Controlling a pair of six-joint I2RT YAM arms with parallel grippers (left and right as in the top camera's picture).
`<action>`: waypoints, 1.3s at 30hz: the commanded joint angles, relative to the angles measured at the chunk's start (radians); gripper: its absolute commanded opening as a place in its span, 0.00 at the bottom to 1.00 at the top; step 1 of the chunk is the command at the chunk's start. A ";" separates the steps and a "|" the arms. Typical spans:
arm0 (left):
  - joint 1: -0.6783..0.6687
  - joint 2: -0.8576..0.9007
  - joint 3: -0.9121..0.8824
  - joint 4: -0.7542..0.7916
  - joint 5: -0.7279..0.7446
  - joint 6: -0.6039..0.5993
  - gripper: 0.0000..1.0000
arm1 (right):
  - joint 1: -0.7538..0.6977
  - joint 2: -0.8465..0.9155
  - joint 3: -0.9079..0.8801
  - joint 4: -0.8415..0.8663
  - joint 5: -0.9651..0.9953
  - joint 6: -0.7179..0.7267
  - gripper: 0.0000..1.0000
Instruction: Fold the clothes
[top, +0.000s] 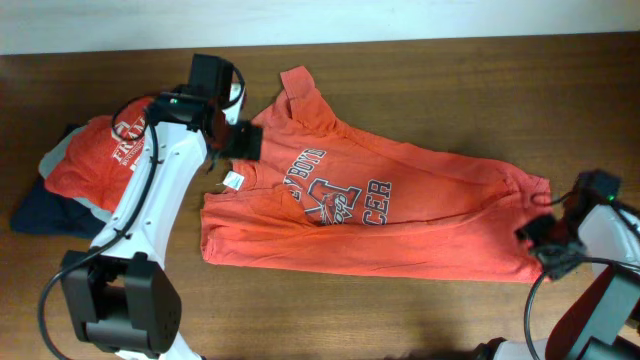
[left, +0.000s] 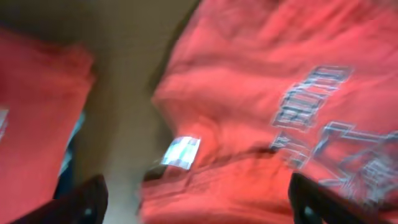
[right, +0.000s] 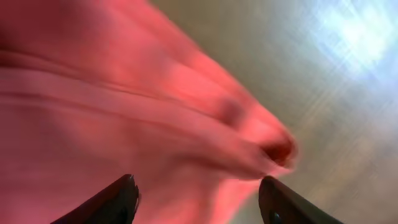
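Both spread wide, left claw (left: 198, 180) and right claw (right: 196, 180) flank T-shirt (top: 420, 215) edges.

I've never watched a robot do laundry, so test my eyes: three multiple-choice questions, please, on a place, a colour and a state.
1. The folded pile lies: A) beyond the T-shirt's collar; B) atop it; C) beyond its hem.
2. The neck tag is: A) black; B) white; C) green.
3. The left gripper is: A) shut on the tag; B) hidden; C) open.
A: it sits apart at the collar end. B: a white patch at the neckline. C: its fingers stand wide apart.
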 joint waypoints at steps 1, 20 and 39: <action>0.001 0.014 0.011 0.102 0.212 0.080 0.93 | -0.006 -0.047 0.109 -0.006 -0.248 -0.100 0.68; -0.027 0.417 0.042 0.662 0.586 -0.262 0.80 | -0.005 -0.050 0.175 -0.005 -0.450 -0.218 0.72; -0.040 0.469 0.044 0.795 0.534 -0.266 0.09 | -0.005 -0.050 0.175 0.008 -0.405 -0.217 0.72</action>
